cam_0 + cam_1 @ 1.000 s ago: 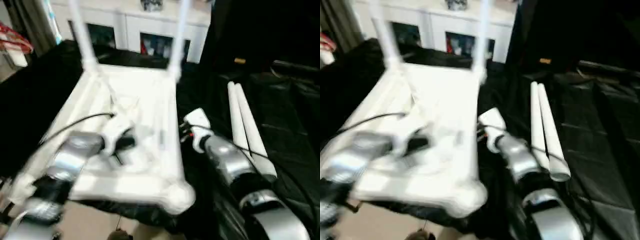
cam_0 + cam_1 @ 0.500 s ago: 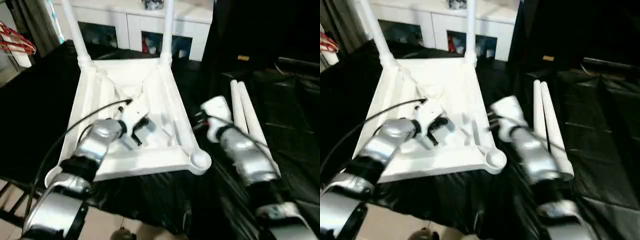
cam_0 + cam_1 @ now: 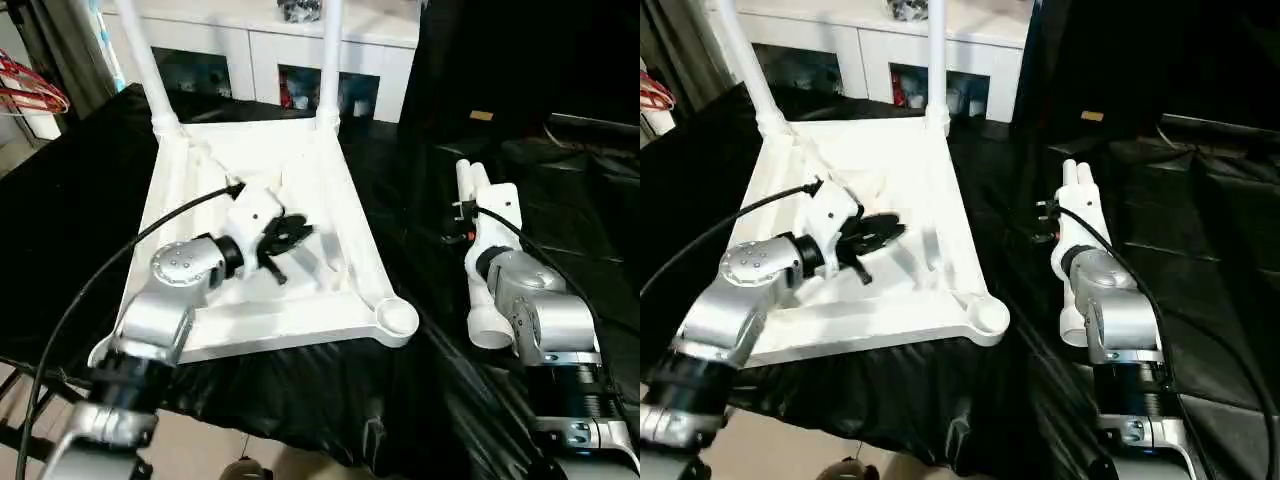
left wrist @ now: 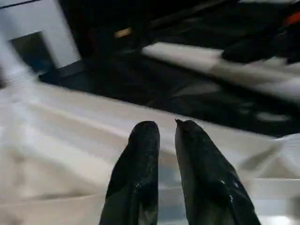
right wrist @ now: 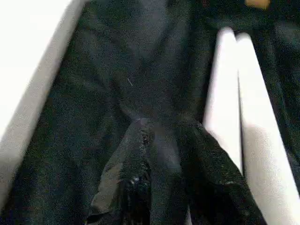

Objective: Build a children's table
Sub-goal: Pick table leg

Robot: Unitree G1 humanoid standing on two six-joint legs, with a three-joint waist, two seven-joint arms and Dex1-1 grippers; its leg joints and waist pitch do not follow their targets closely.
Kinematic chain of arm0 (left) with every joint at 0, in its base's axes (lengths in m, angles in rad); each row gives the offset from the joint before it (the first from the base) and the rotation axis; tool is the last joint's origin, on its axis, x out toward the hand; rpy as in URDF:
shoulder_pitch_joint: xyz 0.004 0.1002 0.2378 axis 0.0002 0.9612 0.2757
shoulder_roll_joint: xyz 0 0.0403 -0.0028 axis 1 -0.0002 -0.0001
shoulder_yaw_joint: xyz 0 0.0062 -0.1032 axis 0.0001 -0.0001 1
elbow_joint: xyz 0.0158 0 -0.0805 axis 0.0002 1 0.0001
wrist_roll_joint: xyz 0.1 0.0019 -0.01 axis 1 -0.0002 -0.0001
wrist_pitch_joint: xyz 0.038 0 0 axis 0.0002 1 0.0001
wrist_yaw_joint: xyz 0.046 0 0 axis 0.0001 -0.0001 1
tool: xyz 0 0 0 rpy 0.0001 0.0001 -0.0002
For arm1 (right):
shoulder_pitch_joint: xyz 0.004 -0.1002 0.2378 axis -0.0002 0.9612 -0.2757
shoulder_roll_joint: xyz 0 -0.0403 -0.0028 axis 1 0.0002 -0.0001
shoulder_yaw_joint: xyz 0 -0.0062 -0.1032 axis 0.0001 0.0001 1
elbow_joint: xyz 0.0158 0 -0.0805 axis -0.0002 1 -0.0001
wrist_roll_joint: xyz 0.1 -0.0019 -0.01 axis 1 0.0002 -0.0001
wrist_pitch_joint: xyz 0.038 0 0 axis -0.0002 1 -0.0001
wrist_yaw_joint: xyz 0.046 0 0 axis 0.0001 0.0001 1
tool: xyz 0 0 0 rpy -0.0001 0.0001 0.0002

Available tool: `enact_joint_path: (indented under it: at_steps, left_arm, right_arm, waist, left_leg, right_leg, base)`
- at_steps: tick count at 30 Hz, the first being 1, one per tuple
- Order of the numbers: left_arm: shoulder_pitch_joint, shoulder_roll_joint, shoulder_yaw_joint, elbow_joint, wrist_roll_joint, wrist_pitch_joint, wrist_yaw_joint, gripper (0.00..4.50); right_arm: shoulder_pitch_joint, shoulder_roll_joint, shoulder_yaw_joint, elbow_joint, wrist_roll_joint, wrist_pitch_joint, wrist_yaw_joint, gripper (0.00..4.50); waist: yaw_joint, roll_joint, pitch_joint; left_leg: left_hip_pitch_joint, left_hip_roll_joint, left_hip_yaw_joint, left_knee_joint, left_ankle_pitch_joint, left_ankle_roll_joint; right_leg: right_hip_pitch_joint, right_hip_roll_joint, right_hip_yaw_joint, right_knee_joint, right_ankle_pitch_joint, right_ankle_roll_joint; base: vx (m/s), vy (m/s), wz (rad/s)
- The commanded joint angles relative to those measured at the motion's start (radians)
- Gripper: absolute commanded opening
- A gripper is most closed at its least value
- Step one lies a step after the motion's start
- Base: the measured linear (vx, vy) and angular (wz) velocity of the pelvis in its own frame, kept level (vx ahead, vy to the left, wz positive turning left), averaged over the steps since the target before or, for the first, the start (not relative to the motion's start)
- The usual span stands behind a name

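Upside-down tabletop [image 3: 200, 325], long axis running away, two legs [image 3: 143, 60] upright

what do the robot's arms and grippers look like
Both forearms are shiny silver cylinders with black bands, ending in white wrist blocks. A black cable loops to the left wrist. Each gripper, left and right, has two black tapered fingers.

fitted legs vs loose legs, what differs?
The fitted legs stand upright in the far corner sockets of the upturned tabletop; the loose legs lie flat, side by side, on the black cloth under the right arm, joined to nothing. Both pairs are white tapered tubes.
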Motion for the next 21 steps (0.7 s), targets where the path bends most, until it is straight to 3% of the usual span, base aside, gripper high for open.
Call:
enact_joint_path:
  at_steps: [1,4,7,8,15,21]
  left_arm:
    - [0.013,-0.006,-0.025,-0.057,-0.018,0.05,-0.004,1.22]
    - [0.021,-0.003,-0.033,-0.089,-0.027,0.081,-0.002,1.66]
    - [0.022,0.009,-0.042,-0.095,-0.02,0.09,-0.012,1.65]
    - [0.025,0.014,-0.044,-0.105,-0.02,0.1,-0.016,1.89]
    - [0.035,0.041,-0.064,-0.148,-0.01,0.132,-0.023,2.49]
    - [0.034,0.049,-0.071,-0.156,-0.008,0.145,-0.024,2.67]
  right_arm:
    - [-0.023,-0.007,-0.022,-0.029,-0.011,0.092,-0.03,1.52]
    - [-0.032,-0.008,-0.02,-0.034,-0.008,0.126,-0.051,1.78]
    - [-0.033,-0.009,-0.017,-0.03,-0.005,0.136,-0.058,2.08]
    - [-0.034,-0.009,-0.017,-0.032,-0.006,0.15,-0.063,2.17]
    - [-0.034,-0.011,-0.018,-0.029,0.003,0.238,-0.059,2.7]
    - [-0.038,-0.008,-0.018,-0.007,0.012,0.301,-0.066,2.95]
  waist:
    - [-0.004,0.003,-0.071]
    - [-0.008,0.001,-0.073]
    - [-0.012,0.001,-0.072]
    - [-0.013,0.001,-0.073]
    - [-0.012,0.004,-0.073]
    - [-0.011,0.004,-0.074]
  left_leg:
    - [0.01,0.028,-0.009,-0.065,-0.199,-0.035]
    - [0.01,0.027,-0.009,-0.064,-0.185,-0.036]
    - [0.008,0.025,-0.008,-0.063,-0.176,-0.035]
    - [0.008,0.025,-0.008,-0.062,-0.175,-0.035]
    - [0.011,0.025,-0.008,-0.062,-0.17,-0.04]
    - [0.012,0.025,-0.008,-0.061,-0.166,-0.046]
  right_leg:
    - [0.05,-0.061,0.05,-0.079,-0.203,-0.133]
    - [0.05,-0.061,0.05,-0.078,-0.182,-0.129]
    - [0.052,-0.06,0.049,-0.079,-0.178,-0.123]
    - [0.051,-0.06,0.05,-0.079,-0.176,-0.122]
    - [0.052,-0.057,0.05,-0.075,-0.147,-0.133]
    - [0.052,-0.058,0.05,-0.074,-0.146,-0.131]
  base:
    - [0.0,0.0,0.0]
    - [0.0,0.0,0.0]
    - [0.0,0.0,0.0]
    - [0.0,0.0,0.0]
    - [0.0,0.0,0.0]
    - [0.0,0.0,0.0]
